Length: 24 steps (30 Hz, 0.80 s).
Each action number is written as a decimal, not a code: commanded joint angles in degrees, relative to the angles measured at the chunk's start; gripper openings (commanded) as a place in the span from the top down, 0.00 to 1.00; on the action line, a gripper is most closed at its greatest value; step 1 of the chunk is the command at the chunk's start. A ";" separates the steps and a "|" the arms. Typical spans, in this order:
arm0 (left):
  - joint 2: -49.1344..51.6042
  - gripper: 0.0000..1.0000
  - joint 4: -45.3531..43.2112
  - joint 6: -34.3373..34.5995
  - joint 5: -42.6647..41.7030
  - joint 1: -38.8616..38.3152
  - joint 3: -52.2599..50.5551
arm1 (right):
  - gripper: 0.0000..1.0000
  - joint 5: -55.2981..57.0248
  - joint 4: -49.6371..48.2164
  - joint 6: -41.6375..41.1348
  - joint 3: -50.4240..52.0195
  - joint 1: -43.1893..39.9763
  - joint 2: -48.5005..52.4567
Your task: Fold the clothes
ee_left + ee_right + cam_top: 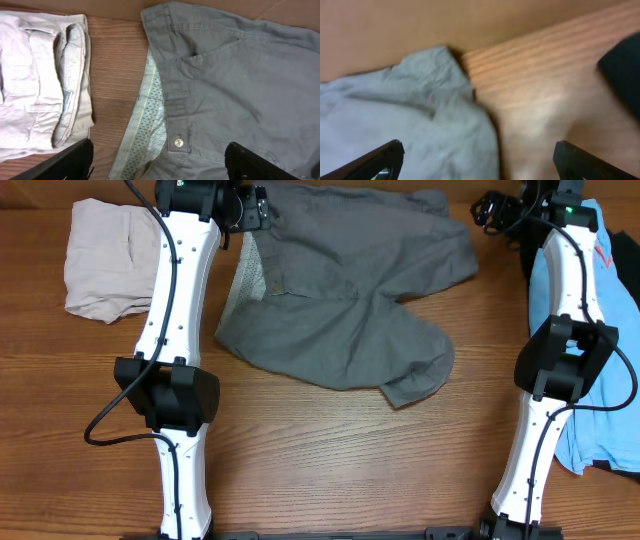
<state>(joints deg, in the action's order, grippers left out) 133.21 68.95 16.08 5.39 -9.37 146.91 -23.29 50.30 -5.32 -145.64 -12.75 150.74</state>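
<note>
The clothes here are chiefly grey shorts (350, 290), spread crumpled across the far middle of the table. Their waistband, button (178, 143) and pale dotted lining (150, 120) show in the left wrist view. My left gripper (248, 208) hovers over the waistband end, open (160, 167), with nothing between its fingers (65, 162). My right gripper (492, 210) hangs by the shorts' far right corner (410, 115), open (480, 165) and wide, straddling the fabric edge and bare wood.
A folded beige garment (105, 260) lies at the far left, close to the left arm. A light blue garment (610, 330) over a black one (620, 465) lies at the right edge, under the right arm. Wooden table (330, 460) in front.
</note>
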 commanded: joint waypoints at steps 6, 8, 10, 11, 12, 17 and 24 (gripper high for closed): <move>-8.13 0.10 5.14 -4.26 0.83 0.33 -0.39 | 0.00 -5.27 25.55 -0.72 -7.93 0.61 -15.98; -11.32 0.08 8.04 -4.26 -2.27 0.33 -0.39 | 0.00 -7.93 30.42 -0.68 -7.93 1.29 -18.58; -14.23 0.07 10.86 -4.26 -5.64 0.33 -0.39 | 0.00 -7.56 35.06 -0.66 -7.93 1.81 -20.85; -15.32 0.06 12.20 -4.26 -6.75 0.33 -0.39 | 0.04 -7.48 36.65 -0.46 -7.93 1.95 -21.79; -15.96 0.06 13.14 -4.26 -7.28 0.33 -0.39 | 0.07 -7.48 37.79 0.20 -7.93 2.14 -22.56; -17.51 0.08 19.63 -4.98 -10.93 0.33 -0.39 | 0.09 -3.43 44.44 0.81 -7.93 4.50 -27.78; -18.73 0.07 27.65 -7.34 -12.09 0.31 -0.39 | 0.00 1.55 46.75 -1.51 -7.85 8.66 -36.30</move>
<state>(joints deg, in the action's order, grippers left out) 115.28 95.04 10.59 -4.89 -9.32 146.52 -24.21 97.10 -5.80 -152.94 -4.78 120.79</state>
